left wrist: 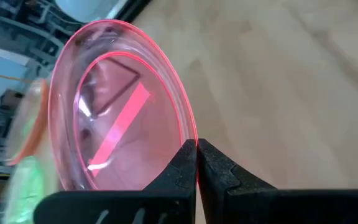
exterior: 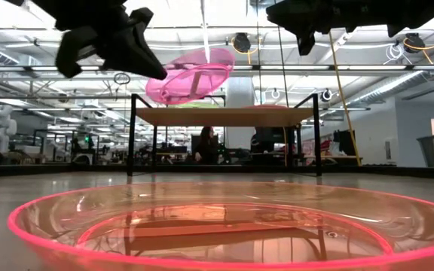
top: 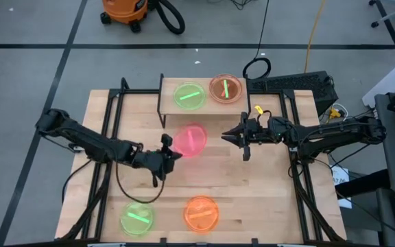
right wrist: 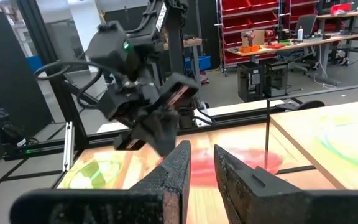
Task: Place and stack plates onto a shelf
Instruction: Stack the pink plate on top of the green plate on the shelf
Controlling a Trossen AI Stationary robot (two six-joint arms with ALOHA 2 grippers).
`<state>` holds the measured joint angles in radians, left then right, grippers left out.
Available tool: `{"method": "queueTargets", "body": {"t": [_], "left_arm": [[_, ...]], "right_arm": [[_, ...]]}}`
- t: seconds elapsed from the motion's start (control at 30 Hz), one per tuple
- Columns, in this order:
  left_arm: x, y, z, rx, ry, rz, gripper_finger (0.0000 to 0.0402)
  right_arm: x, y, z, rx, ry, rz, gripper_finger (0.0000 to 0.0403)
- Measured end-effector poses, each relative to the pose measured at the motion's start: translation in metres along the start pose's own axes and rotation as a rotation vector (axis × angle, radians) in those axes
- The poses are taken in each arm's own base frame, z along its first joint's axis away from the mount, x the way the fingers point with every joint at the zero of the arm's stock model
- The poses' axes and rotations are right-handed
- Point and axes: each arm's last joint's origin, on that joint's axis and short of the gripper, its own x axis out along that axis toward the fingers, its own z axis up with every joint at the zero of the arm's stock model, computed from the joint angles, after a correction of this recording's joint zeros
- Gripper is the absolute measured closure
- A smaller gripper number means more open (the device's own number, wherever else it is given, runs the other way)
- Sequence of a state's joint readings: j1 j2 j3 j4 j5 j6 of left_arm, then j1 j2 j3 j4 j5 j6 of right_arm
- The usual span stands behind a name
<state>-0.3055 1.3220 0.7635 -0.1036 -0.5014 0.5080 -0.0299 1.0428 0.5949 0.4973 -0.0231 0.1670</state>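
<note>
Left tool (top: 172,155) clenched on the rim of the pink plate (top: 191,140), holding it tilted in the air just in front of the shelf (top: 166,99), clear of the tabletop (top: 266,199). Left wrist view: fingers (left wrist: 219,171) pinch the rim edge-on. Right tool (top: 229,136) hangs mid-tabletop just beside the pink plate, jaws slightly apart, grasping nothing. On the shelf: green plate (top: 189,95) and orange plate (top: 225,88), side by side. On the tabletop's near edge: second green plate (top: 137,219) and second orange plate (top: 201,212), apart from each other.
</note>
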Motion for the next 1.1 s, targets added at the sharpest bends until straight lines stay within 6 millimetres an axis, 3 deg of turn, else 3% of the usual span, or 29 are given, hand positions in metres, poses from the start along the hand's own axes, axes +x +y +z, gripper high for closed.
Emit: {"method": "queueTargets", "body": {"t": [0.43,0.73,1.1], "left_arm": [[0.011,0.050,-0.025,0.031,0.086,0.131,0.0399],[0.020,0.087,-0.045,-0.011,0.086,0.122,0.0399],[0.031,0.131,-0.047,-0.008,0.176,0.076,0.0399]], "right_arm": [[0.000,0.000,0.000,-0.007,0.000,0.000,0.0345],[0.000,0.000,0.000,-0.011,0.000,-0.002,0.0345],[0.000,0.000,0.000,-0.030,0.000,-0.003,0.0345]]}}
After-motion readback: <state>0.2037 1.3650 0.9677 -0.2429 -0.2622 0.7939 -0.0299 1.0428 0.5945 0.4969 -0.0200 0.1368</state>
